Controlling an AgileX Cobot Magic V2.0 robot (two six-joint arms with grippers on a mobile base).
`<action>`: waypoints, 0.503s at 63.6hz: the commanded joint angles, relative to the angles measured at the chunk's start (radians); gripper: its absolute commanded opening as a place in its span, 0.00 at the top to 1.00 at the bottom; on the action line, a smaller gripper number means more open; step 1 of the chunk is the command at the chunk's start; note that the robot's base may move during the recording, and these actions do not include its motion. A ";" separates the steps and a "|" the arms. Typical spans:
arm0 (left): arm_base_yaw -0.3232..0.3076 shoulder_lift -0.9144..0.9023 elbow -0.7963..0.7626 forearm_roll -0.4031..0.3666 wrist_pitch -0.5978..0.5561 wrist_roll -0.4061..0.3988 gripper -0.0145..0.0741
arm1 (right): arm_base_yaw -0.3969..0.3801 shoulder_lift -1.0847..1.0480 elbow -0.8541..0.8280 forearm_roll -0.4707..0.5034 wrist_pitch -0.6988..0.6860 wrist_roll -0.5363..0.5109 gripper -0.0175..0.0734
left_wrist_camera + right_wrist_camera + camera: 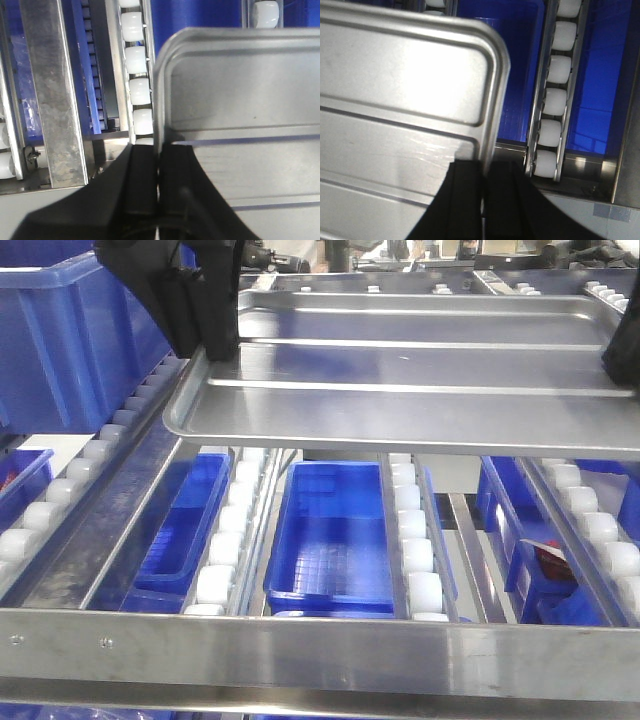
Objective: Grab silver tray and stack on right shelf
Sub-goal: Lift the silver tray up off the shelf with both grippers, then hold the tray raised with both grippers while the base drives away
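The silver tray (400, 370) hangs level above the roller rails, shiny, with two long ribs. My left gripper (205, 340) is shut on its left rim; in the left wrist view the rim (240, 90) runs between the black fingers (158, 147). My right gripper (625, 350) is shut on the right rim, near a rounded corner (395, 100), with the edge pinched between its fingers (485, 162). Below the tray lies the right shelf (320, 645), a steel frame with rails of white rollers (415, 555). No grey tray shows clearly.
A large blue bin (70, 340) stands on the rack at upper left, close to the left arm. Blue crates (330, 530) sit on a lower level under the rails; one at right (520, 530) holds a red item. More rollers show at the far end (600, 290).
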 commanded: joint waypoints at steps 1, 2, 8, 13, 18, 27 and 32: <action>-0.009 -0.041 -0.030 0.032 -0.001 0.015 0.94 | 0.000 -0.026 -0.030 -0.022 -0.037 -0.022 0.75; -0.009 -0.041 -0.030 0.032 -0.001 0.015 0.94 | 0.000 -0.026 -0.030 -0.022 -0.037 -0.022 0.75; -0.009 -0.041 -0.030 0.032 -0.001 0.015 0.94 | 0.000 -0.026 -0.030 -0.022 -0.037 -0.022 0.75; -0.009 -0.041 -0.030 0.032 -0.001 0.015 0.94 | 0.000 -0.026 -0.030 -0.022 -0.037 -0.022 0.75; -0.009 -0.041 -0.030 0.032 -0.001 0.015 0.94 | 0.000 -0.026 -0.030 -0.022 -0.037 -0.022 0.75; -0.009 -0.040 -0.030 0.032 -0.001 0.015 0.94 | 0.000 -0.026 -0.030 -0.022 -0.037 -0.022 0.75; -0.009 -0.040 -0.030 0.032 -0.001 0.015 0.94 | 0.000 -0.026 -0.030 -0.022 -0.037 -0.022 0.75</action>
